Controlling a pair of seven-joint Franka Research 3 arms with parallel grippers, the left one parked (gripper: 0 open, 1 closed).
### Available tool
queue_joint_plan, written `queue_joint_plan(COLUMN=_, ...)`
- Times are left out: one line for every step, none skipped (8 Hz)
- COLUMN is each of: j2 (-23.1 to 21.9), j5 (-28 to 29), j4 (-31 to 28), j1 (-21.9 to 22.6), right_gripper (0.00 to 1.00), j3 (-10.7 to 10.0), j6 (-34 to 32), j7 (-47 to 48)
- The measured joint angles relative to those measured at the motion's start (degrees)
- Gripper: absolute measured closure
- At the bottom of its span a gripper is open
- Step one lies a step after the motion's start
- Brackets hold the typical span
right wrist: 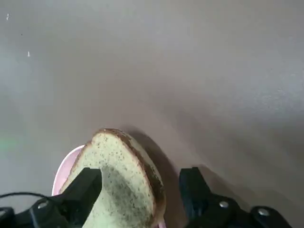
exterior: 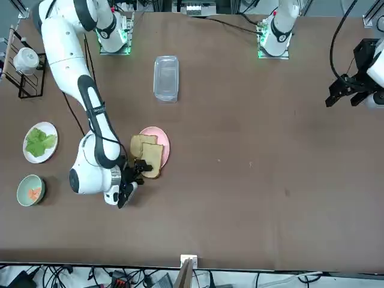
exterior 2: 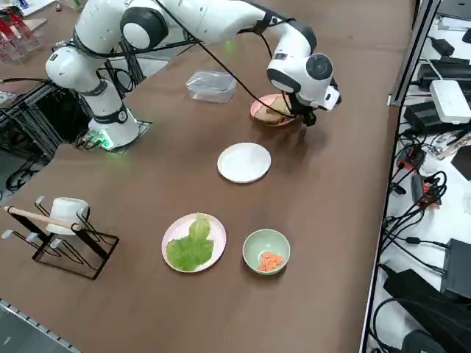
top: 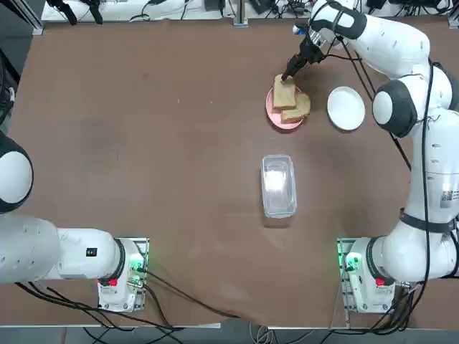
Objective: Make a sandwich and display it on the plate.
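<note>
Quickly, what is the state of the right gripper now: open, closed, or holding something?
Right gripper: open, its fingers on either side of a bread slice on the pink plate, not closed on it.

You get an overhead view, one facing the robot across the table (top: 143, 143), a raised right-side diagonal, and a close-up wrist cam; all share the pink plate (top: 275, 111).

We see the right gripper (exterior 2: 304, 118) lowered at the far edge of the pink plate (exterior 2: 259, 110), where tan bread slices (exterior 2: 274, 112) lie just beside it. Nearer us from the gripper sits the empty white plate (exterior 2: 244, 162); farther out, a lettuce plate (exterior 2: 193, 243) and green bowl (exterior 2: 266, 251).
</note>
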Motion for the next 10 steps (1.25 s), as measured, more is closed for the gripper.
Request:
queue_joint_plan(j2=0.0, j5=0.0, j4=0.0, j1=0.0, right_gripper=0.0, j3=0.0, j6=-0.1, j7=0.0)
queue_joint_plan(j2=0.0, j5=0.0, j4=0.0, j1=0.0, right_gripper=0.02, j3=0.0, j6=-0.4, j7=0.0)
queue_joint_plan(j2=0.0, j5=0.0, j4=0.0, j1=0.0, right_gripper=0.03, j3=0.0, j6=-1.2, j7=-0.1)
queue_joint_plan(j2=0.0, j5=0.0, j4=0.0, j1=0.0, right_gripper=0.04, j3=0.0, j6=-2.0, j7=-0.3)
queue_joint_plan(j2=0.0, j5=0.0, j4=0.0, j1=0.0, right_gripper=0.06, j3=0.0, j6=-2.4, j7=-0.4)
queue_joint_plan(j2=0.0, j5=0.0, j4=0.0, j1=0.0, right_gripper=0.2, j3=0.0, j6=-2.8, j7=-0.4)
queue_joint_plan(j2=0.0, j5=0.0, j4=0.0, j1=-0.1, right_gripper=0.21, j3=0.0, j6=-2.9, j7=-0.4)
queue_joint_plan(j2=0.1, j5=0.0, j4=0.0, j1=-0.1, right_gripper=0.19, j3=0.0, j6=-2.9, j7=-0.5)
queue_joint_plan(j2=0.1, j5=0.0, j4=0.0, j1=-0.1, right_gripper=0.19, j3=0.0, j6=-2.9, j7=-0.6)
queue_joint_plan(j2=0.1, j5=0.0, j4=0.0, j1=-0.1, right_gripper=0.19, j3=0.0, j6=-2.9, j7=-0.6)
